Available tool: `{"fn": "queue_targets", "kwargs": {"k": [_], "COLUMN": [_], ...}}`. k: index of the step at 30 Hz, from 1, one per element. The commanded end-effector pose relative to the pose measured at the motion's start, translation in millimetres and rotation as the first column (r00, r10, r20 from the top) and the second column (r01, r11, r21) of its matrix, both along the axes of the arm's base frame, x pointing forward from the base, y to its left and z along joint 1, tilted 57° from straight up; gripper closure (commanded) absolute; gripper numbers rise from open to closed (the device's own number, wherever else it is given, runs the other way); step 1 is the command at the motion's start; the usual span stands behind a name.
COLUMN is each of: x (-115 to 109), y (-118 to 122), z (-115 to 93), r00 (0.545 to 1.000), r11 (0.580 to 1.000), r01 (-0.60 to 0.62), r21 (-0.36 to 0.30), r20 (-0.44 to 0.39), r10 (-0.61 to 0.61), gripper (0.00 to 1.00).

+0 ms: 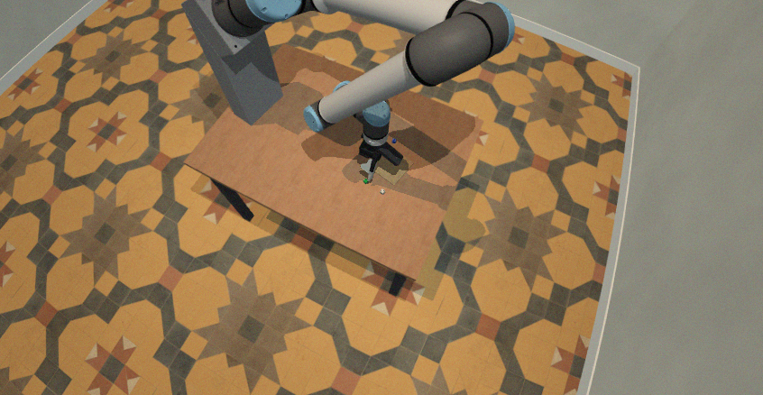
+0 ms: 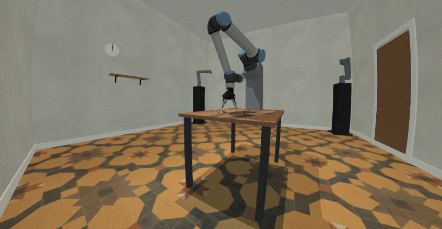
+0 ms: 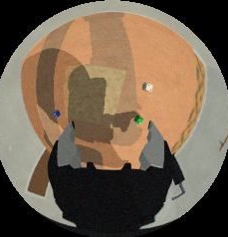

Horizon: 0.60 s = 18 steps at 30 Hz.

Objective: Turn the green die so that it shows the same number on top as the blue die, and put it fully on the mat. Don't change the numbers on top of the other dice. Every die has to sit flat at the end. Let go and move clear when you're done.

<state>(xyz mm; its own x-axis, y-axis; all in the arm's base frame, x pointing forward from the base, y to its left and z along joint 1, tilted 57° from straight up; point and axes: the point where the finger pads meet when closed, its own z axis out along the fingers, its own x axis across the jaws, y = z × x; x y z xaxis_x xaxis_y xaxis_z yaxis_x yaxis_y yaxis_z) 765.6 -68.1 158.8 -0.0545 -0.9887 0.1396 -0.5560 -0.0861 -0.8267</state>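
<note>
A wooden table [image 1: 298, 189] carries a tan mat [image 3: 114, 82] directly beneath the gripper [image 3: 113, 136], whose jaws stand spread wide, holding nothing. The green die [image 3: 138, 119] lies off the mat beside one fingertip; white die [image 3: 148, 88] beyond; blue die [image 3: 57, 114] opposite.

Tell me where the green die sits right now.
In the wrist view, the green die lies on the table, just off the mat, near the open gripper's right finger.

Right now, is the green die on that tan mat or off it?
Off it. In the wrist view the green die lies on bare table, to the right of the tan mat, near one fingertip of the open gripper.
</note>
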Motion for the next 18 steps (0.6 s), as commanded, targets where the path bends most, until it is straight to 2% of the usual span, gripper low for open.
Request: {"fn": "queue_targets", "kwargs": {"k": [1,9,11,18], "x": [3,9,9,13], "y": [26,81,81,124], "z": [-1,-5,-5,-8], "r00": [1.0,1.0,1.0,1.0], "r11": [1.0,1.0,1.0,1.0], "r01": [0.001,0.001,0.001,0.001], "r21": [-0.001,-0.001,-0.001,-0.001], "r20": [0.0,0.0,0.0,0.0], "r10": [-0.001,-0.001,-0.001,-0.001], "gripper": [0.0,0.0,0.0,0.0]}}
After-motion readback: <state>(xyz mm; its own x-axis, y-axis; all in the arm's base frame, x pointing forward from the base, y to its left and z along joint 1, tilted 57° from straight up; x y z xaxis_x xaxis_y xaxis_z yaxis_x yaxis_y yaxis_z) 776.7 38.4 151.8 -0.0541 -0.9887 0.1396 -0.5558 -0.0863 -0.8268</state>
